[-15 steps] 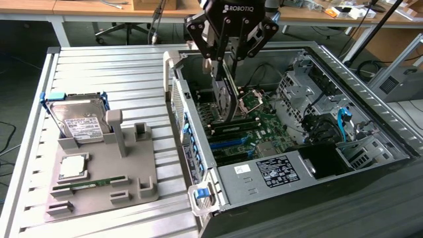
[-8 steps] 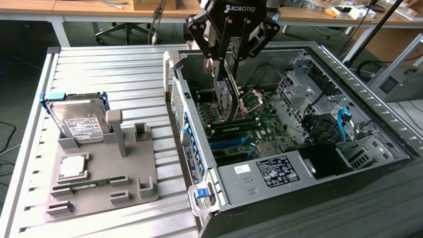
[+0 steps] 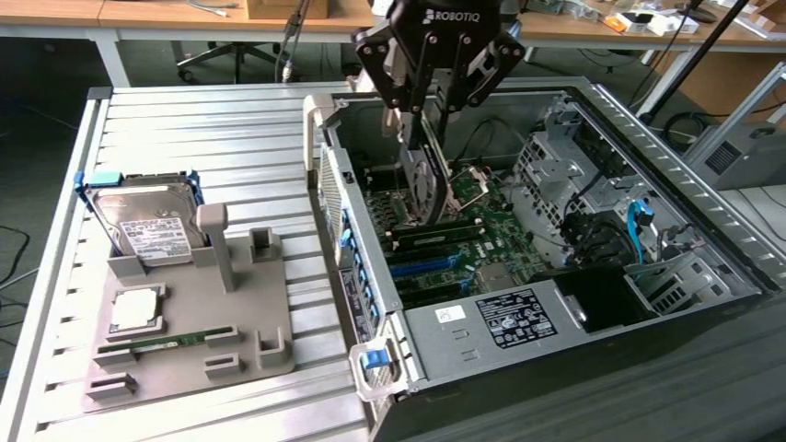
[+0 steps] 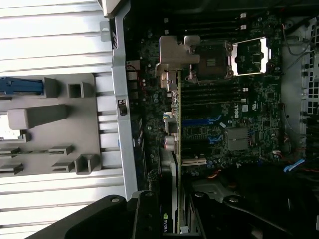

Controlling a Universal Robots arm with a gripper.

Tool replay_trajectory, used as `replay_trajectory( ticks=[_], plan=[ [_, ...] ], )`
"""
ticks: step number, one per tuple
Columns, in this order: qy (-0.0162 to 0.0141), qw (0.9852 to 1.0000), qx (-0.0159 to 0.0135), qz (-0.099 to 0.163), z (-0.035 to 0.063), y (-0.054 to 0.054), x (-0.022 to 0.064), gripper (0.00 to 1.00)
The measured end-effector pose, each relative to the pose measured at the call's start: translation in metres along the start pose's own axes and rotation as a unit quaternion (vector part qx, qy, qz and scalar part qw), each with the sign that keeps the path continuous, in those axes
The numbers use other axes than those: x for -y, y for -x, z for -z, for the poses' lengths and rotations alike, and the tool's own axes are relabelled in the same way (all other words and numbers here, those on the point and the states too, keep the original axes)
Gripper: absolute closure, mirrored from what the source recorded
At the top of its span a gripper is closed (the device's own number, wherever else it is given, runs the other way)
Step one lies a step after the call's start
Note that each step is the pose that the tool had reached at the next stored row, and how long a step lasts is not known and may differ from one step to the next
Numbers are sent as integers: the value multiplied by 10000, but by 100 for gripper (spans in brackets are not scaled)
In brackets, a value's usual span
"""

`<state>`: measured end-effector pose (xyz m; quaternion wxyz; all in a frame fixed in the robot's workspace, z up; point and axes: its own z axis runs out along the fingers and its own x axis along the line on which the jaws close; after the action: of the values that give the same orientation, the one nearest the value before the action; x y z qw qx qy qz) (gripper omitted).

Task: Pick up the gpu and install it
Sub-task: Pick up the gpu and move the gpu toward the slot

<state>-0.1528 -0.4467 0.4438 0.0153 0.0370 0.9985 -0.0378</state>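
The gpu (image 3: 425, 184) is a thin dark card that hangs on edge inside the open computer case (image 3: 368, 276), its lower edge well above the green motherboard (image 3: 491, 235). My gripper (image 3: 419, 127) is shut on the card's upper end. In the wrist view the gpu (image 4: 178, 119) appears edge-on as a thin line over the motherboard (image 4: 239, 114). Its silver bracket (image 4: 172, 52) is at the far end, near the case's rear wall. My gripper (image 4: 172, 221) clamps the near end.
A grey parts holder (image 3: 264, 304) lies on the slatted table at the exterior view's left, carrying a hard drive (image 3: 147, 226), a processor (image 3: 135, 308) and a green memory stick (image 3: 179, 343). Drive cages (image 3: 577, 175) and blue cables (image 3: 639, 226) crowd the case's other side.
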Motion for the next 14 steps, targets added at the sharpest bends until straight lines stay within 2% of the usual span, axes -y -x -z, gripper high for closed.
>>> replay_trajectory(
  ticks=[14],
  plan=[
    [-17,10000,2,1,-5,101,-8,73]
  ],
)
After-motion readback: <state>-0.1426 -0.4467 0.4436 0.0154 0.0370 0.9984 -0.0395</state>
